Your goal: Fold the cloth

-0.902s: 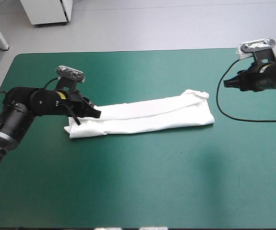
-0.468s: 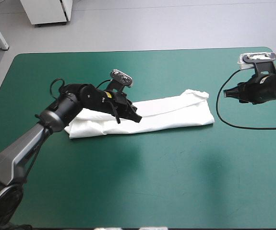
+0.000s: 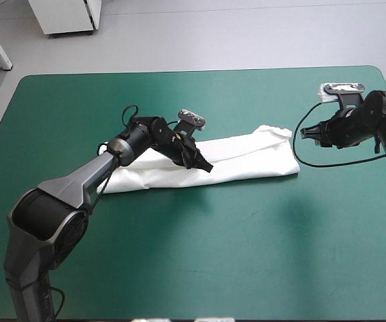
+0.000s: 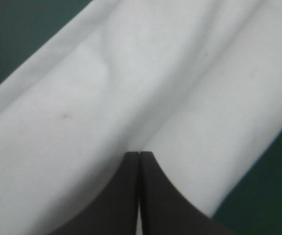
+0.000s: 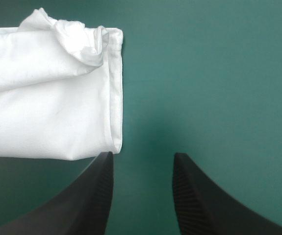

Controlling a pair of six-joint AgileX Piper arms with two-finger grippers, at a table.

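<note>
No text, label, brand, number or sign can be read in any view. T-shirt: plain white, no legible print. Surface around the T-shirt: plain teal-green cover, no markings.

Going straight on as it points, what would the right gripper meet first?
Likely bare teal-green cover: that fills the gap ahead of the right gripper. The end of the T-shirt lies beside that line; one finger might graze it.
</note>
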